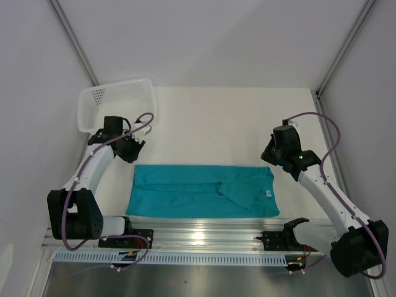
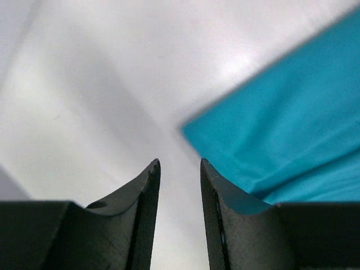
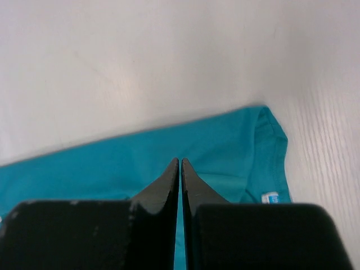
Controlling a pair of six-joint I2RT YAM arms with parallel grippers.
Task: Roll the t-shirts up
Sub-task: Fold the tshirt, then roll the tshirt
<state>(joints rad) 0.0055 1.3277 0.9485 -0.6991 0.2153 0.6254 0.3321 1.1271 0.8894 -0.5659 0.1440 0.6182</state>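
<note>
We find the t-shirt (image 1: 201, 190) folded into a long flat band, nearward and right of the basket (image 1: 117, 93), with no roll begun and all rolling outstanding; the left gripper (image 1: 131, 150) hangs just beside the basket, jaws slightly apart, and the right gripper (image 1: 270, 154) well right of it, jaws together on nothing.

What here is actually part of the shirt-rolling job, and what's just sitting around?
Part of the job:
teal t-shirt, lying flat in a long band
left tool, slightly open, holding nothing
right tool, shut, holding nothing

Just lying about:
white mesh basket, at the far left, apart from the shirt
</note>
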